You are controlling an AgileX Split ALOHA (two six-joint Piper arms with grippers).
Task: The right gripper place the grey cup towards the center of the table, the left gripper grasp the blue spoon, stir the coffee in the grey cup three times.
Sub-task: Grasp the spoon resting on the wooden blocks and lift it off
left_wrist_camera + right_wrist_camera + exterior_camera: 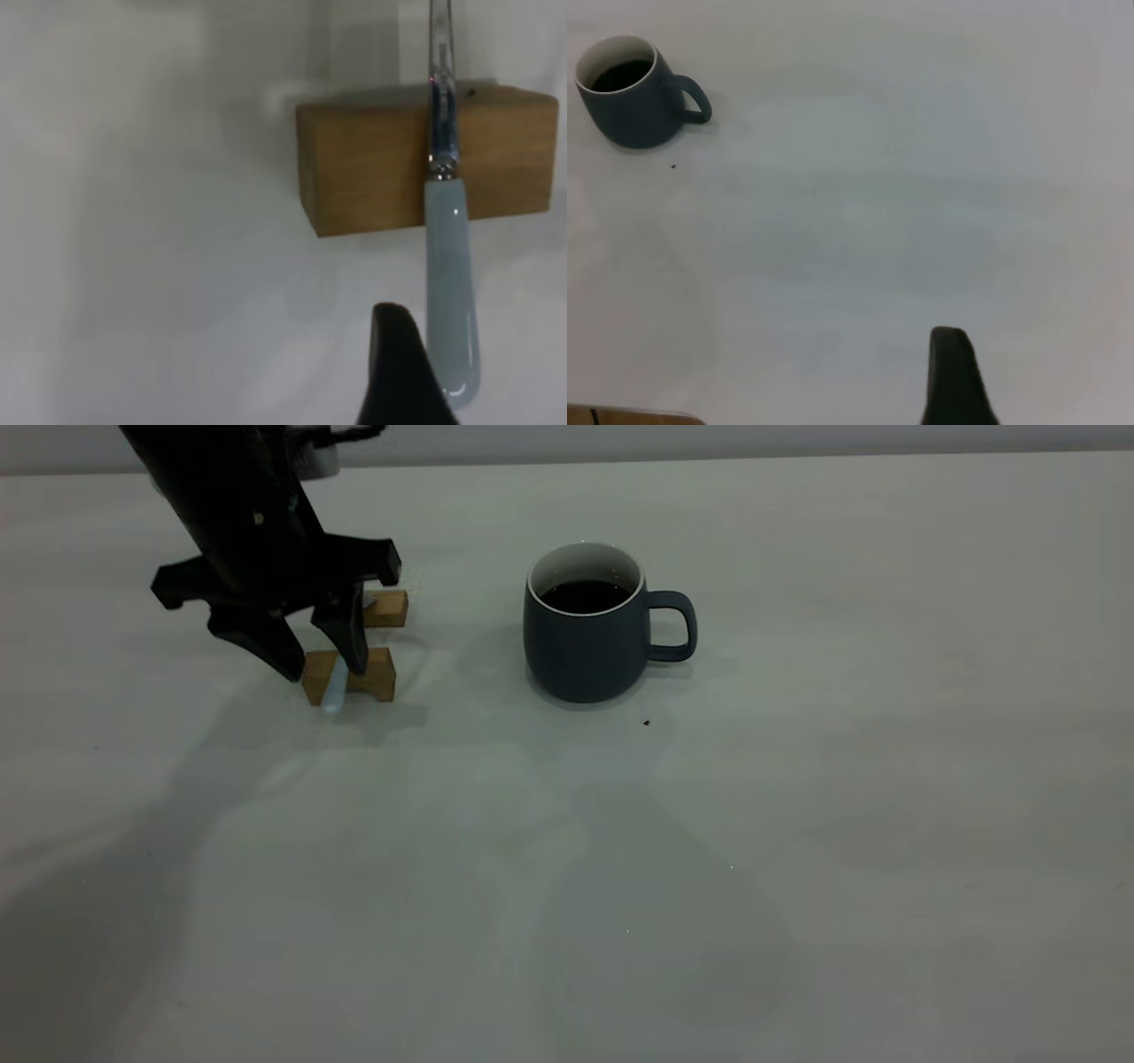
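You see the blue spoon (451, 292) lying across a wooden block (372, 164), its metal neck on the block's top and its pale handle hanging past the edge over the counter (142, 266). One dark finger (400, 372) sits just beside the handle's end.

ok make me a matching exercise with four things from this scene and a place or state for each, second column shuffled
Things:
1. grey cup
2. blue spoon
3. left pincer
4. small dark speck

Places or states:
A. lying across two wooden blocks
B. on the table just in front of the cup's handle side
C. upright near the table's middle, holding dark coffee
D. open, fingers lowered on either side of the spoon handle

Pairs: 1-C, 2-A, 3-D, 4-B
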